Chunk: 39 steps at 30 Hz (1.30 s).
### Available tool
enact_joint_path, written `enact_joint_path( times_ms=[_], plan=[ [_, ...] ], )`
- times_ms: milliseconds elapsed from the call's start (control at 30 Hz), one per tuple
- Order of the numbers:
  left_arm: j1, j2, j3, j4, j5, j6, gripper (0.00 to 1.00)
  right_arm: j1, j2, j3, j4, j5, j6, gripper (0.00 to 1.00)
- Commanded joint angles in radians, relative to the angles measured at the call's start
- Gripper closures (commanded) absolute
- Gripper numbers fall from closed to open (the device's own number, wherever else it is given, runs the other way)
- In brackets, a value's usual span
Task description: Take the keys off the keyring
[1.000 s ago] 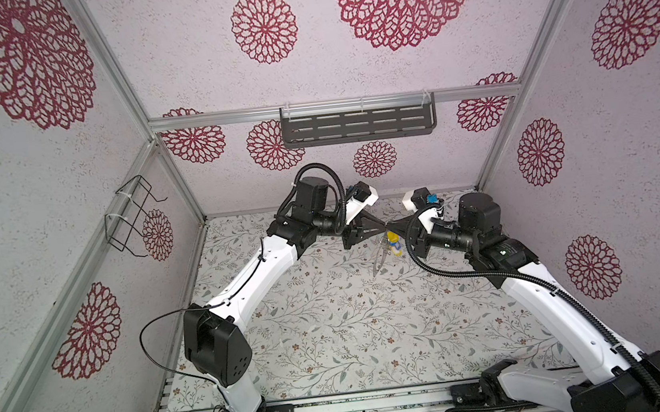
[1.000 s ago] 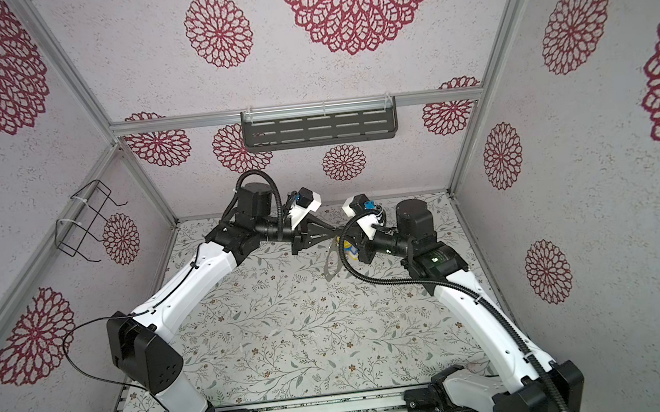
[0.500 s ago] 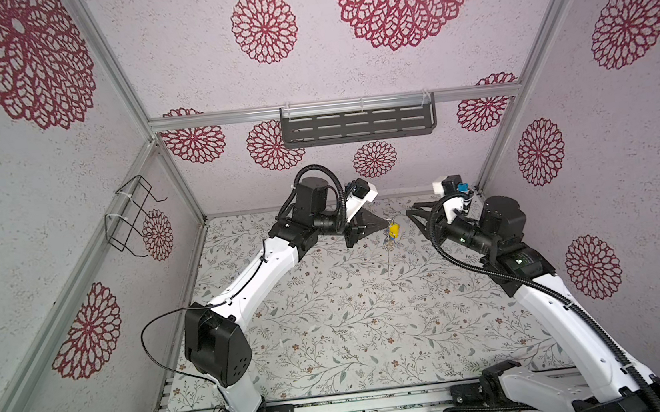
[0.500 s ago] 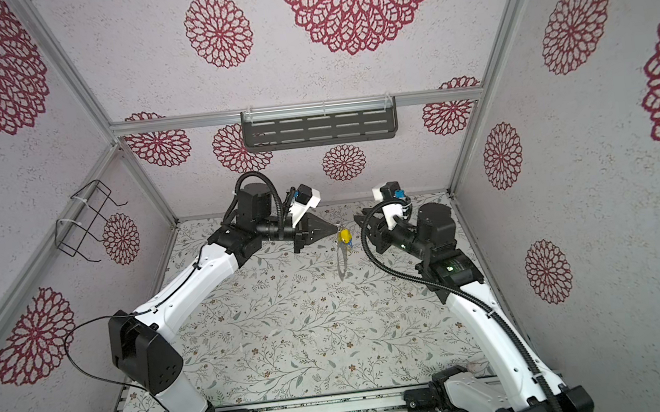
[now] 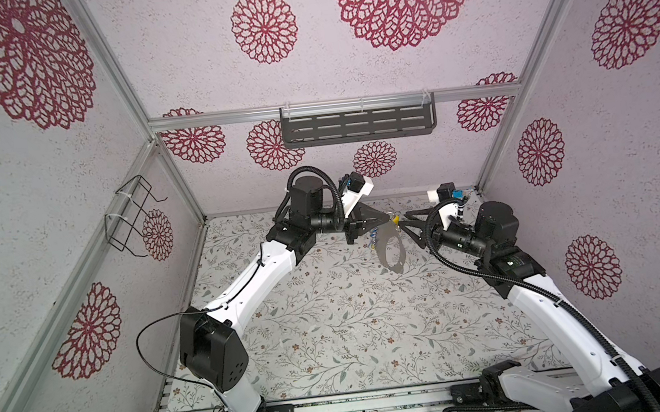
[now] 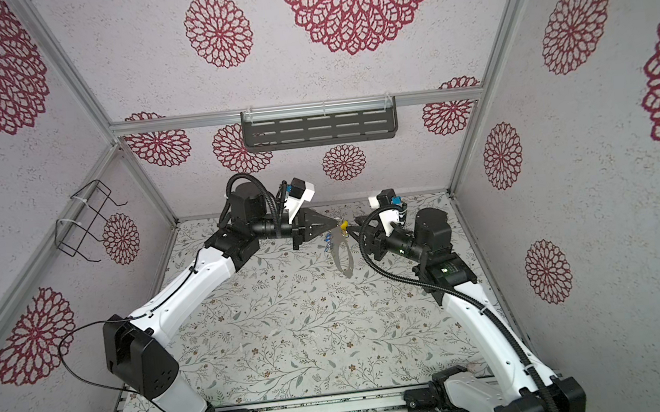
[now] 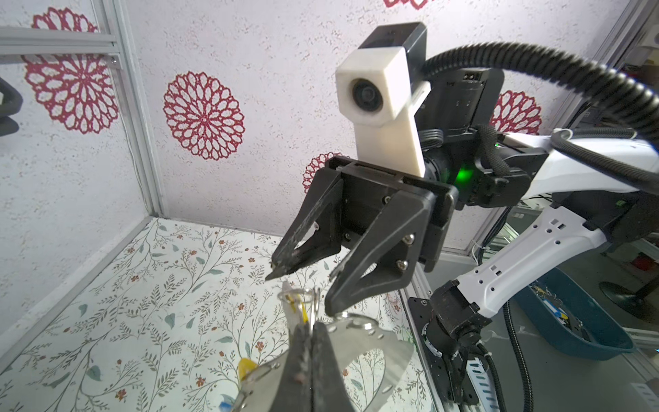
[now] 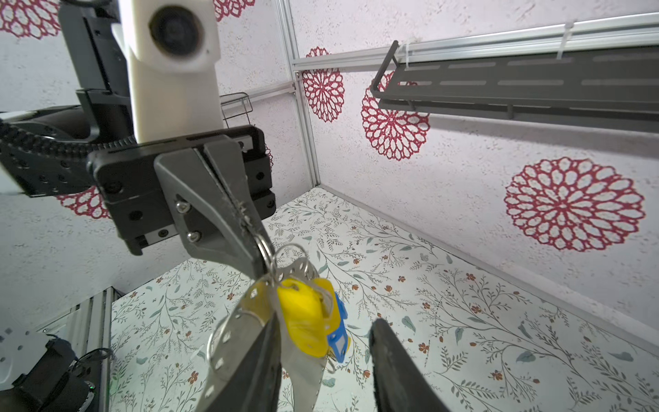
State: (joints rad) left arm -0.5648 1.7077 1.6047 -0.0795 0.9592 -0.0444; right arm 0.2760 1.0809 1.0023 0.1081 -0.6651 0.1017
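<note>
Floral-papered walls box in a leaf-patterned worktop point(image 5: 332, 319). Below the dark slotted metal shelf point(image 5: 357, 127) on the back wall, the flat grey metal ring-shaped keyring plate point(image 8: 249, 306) hangs in the air, clear of the worktop. The left arm point(image 5: 256, 273) holds it, jaws closed on its upper rim beside small wire split rings point(image 8: 285, 257). The right arm point(image 5: 540, 310) has its jaws open astride the yellow plastic key tag point(image 8: 306, 317), with a blue tag point(image 8: 338, 339) just behind.

Likely trouble:
- That thin pinch could let the plate swing or slip under a pull.
- Closing might catch the plate rim or the blue tag too.
- A straight tug may jam the split ring instead of threading it off.
</note>
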Motion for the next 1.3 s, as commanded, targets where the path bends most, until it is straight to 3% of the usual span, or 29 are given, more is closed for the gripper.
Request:
enact_joint_path(
  times_ms=[0,333,600,767,933,1067,1267],
  plan=[
    [0.002,-0.027,0.01,0.056,0.029,-0.027,1.0,0.008,0.006,0.016,0.079,-0.052,0.025,0.58],
    [0.0,-0.014,0.031,0.052,0.045,-0.048,1.0,0.044,0.063,0.062,0.1,-0.068,0.03,0.59],
    [0.005,-0.019,0.029,0.044,0.039,-0.048,1.0,0.048,0.029,0.06,0.024,-0.005,-0.012,0.94],
    [0.009,-0.026,0.023,0.074,0.0,-0.079,1.0,0.048,-0.007,0.042,-0.023,0.03,-0.032,1.0],
    [0.007,-0.04,-0.035,0.255,-0.075,-0.212,1.0,0.051,-0.023,0.026,-0.034,0.023,-0.019,1.0],
    [-0.003,-0.057,-0.141,0.538,-0.138,-0.353,1.0,0.072,-0.013,0.015,-0.031,0.01,-0.005,1.0],
    [-0.043,-0.066,-0.18,0.637,-0.243,-0.366,1.0,0.142,0.028,0.009,0.006,0.009,0.019,1.0]
  ],
)
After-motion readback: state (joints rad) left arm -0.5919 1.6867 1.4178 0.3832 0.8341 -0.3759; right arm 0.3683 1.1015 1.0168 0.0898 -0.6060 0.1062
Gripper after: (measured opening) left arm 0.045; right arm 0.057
